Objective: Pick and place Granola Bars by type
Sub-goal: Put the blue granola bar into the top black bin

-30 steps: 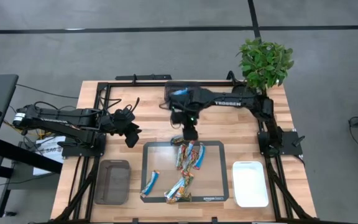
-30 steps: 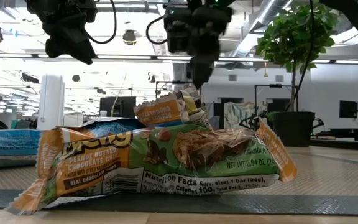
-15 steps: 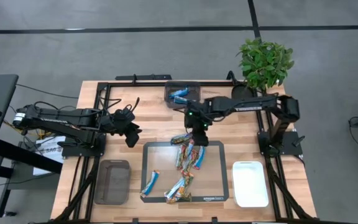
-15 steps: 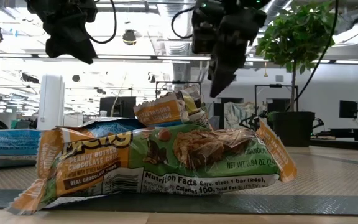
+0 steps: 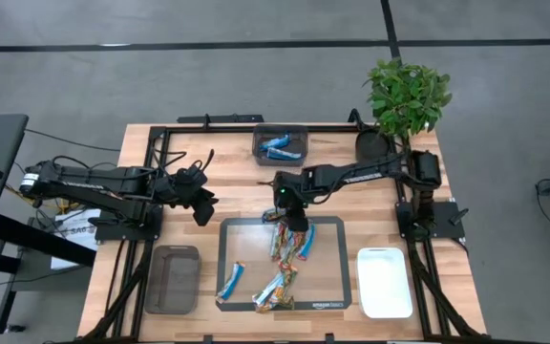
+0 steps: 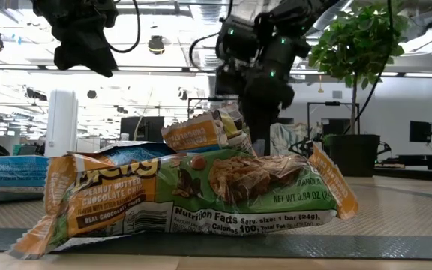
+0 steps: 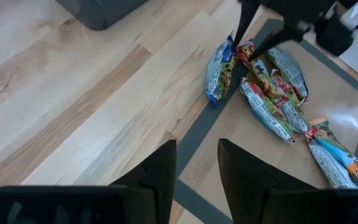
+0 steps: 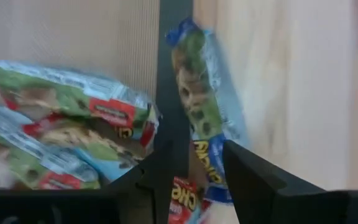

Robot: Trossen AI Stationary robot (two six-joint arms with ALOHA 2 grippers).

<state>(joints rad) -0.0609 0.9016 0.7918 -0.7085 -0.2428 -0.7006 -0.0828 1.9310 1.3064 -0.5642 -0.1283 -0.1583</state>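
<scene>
Several granola bars lie on a grey mat (image 5: 327, 287): a heap (image 5: 290, 241) at its far edge and a few more (image 5: 275, 290) near its front. A blue-wrapped bar (image 8: 202, 118) lies across the mat's far border, seen also in the left wrist view (image 7: 219, 70). My right gripper (image 5: 291, 212) is open, low over that bar, with its fingers (image 8: 253, 180) either side of the bar's end. I cannot tell whether they touch it. My left gripper (image 5: 201, 206) is open and waits above bare wood, left of the mat.
A dark tray (image 5: 297, 134) at the far edge holds blue bars. A brown tray (image 5: 172, 282) sits left of the mat and a white tray (image 5: 386, 283) sits right of it. A potted plant (image 5: 407, 96) stands at the far right corner. Bare wood lies between the mat and the far tray.
My right gripper has stayed over the far end of the heap, swung slightly right and back, and come down toward the blue-wrapped bar. Its arm has drawn back off the far tray, which now shows. The bars have not moved.
</scene>
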